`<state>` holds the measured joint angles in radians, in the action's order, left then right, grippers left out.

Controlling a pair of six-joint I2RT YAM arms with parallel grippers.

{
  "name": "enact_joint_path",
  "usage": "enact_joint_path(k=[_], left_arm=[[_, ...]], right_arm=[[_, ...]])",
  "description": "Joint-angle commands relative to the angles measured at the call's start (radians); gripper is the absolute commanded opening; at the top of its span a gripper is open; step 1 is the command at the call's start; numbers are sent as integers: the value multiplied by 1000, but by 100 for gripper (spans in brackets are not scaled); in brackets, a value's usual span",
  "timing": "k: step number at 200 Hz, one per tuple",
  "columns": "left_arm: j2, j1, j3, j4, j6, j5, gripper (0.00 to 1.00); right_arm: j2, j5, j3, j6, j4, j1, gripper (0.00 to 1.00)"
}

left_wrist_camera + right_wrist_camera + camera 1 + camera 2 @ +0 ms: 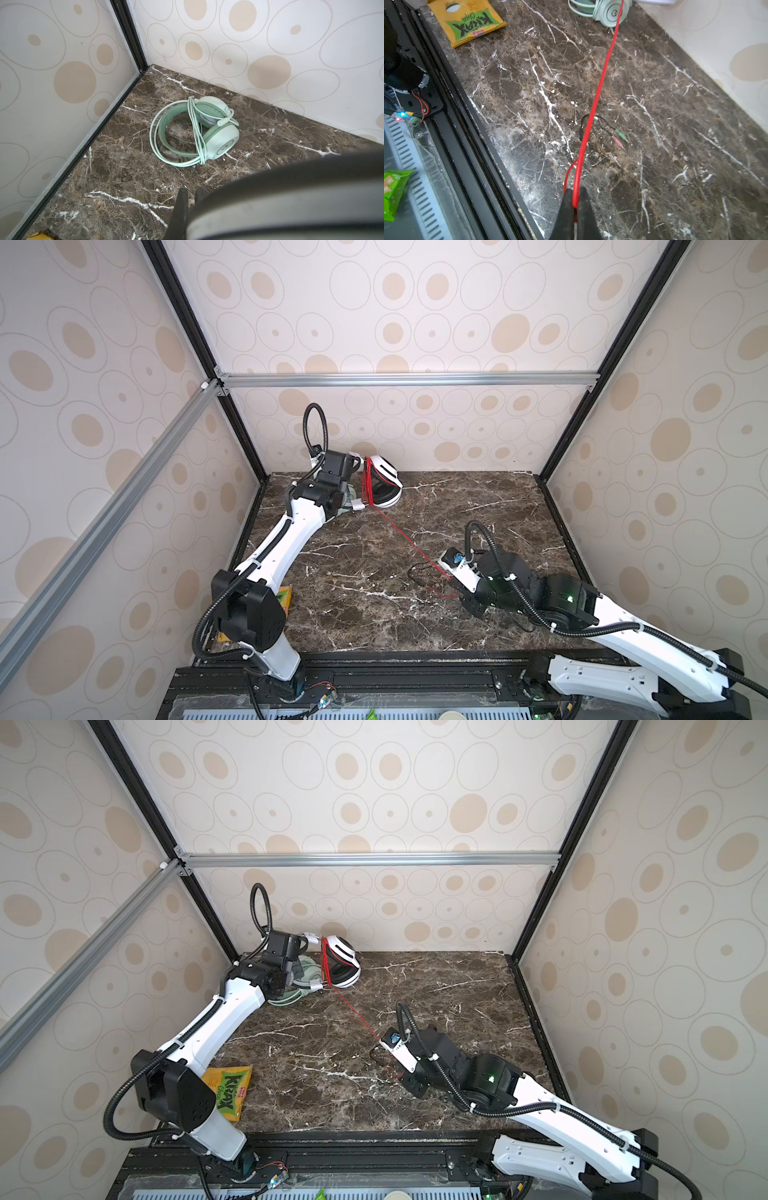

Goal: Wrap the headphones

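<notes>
Chips packet [228,1090] sits front left on the table [478,497] and is no part of the job. Left hand [191,192] is clenched on the grey headband of the white-and-black headphones [384,485]. It holds them up off the table near the back-left corner, probably as a fixed spool for winding. Mint green headphones [207,128] lie on the table just below, in that corner. Their pale cord is looped around them, so that pair looks done.

Red cord [409,539] makes several turns across the headband just beside the cups. From there it runs taut and diagonal to the right hand [576,197], which is pinched shut on it well above the table. The tension looks deliberate, to make the next turn sit tight.

- **Left wrist view:** Only this one shows the mint pair whole; in both top views the left arm covers most of it. The headband here is a close blur, so I judge the grip mainly from the lifted pair in the top views.
- **Right wrist view:** Only this one shows the slack end, with the green and pink plugs [619,138] loose on the table. Some cord is left to wind. The top views show only a faint dark loop there.
</notes>
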<state>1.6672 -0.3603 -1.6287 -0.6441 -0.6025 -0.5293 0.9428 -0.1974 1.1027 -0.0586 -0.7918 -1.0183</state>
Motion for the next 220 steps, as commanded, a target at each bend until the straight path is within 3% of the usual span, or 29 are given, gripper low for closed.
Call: enact_joint_path(k=[1, 32, 82, 118, 169, 220], left_arm=[[14, -38, -83, 24, 7, -71, 0], [10, -120, -58, 83, 125, -79, 0], [-22, -242, -19, 159, 319, -59, 0], [-68, -342, 44, 239, 417, 11, 0], [-106, -415, 95, 291, 462, 60, 0], [-118, -424, 100, 299, 463, 48, 0]], right_arm=[[23, -125, 96, -74, -48, -9, 0], [88, -239, 242, -174, -8, 35, 0], [187, -41, 459, -258, 53, 320, 0], [305, -10, 566, -321, 71, 412, 0], [416, 154, 605, -278, 134, 559, 0], [447, 200, 565, -206, 163, 663, 0]])
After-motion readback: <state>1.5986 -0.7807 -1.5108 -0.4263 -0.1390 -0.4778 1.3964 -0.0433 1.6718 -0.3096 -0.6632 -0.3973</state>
